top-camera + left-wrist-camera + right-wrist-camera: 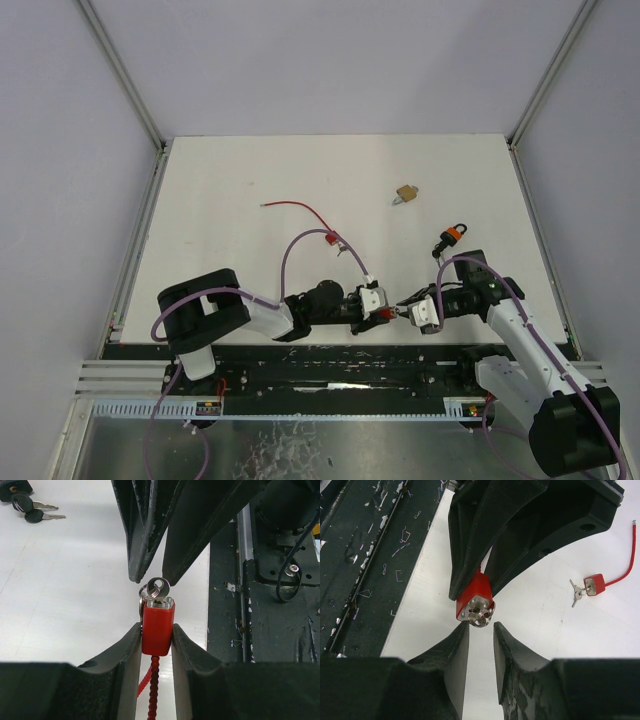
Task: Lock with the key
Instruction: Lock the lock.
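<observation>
A small red lock [158, 627] is clamped between the pads of my left gripper [157, 630], its red cable [152, 685] hanging back through the jaws. A silver key [159, 587] with a ring stands in the lock's metal end face [477, 607]. My right gripper [481, 625] faces it head on, jaws a narrow gap apart. Its fingertips [142, 572] flank the key's head, which sits just at the tips. In the top view both grippers meet near the table's front edge, left [380, 312] and right [405, 308].
A second red lock [594, 584] with keys [576, 593] and a red cable [295, 206] lies mid-table. A brass padlock [406, 193] sits farther back, an orange-and-black lock [452, 235] to the right. Black-headed keys [31, 511] lie nearby. The black base rail [330, 365] runs along the near edge.
</observation>
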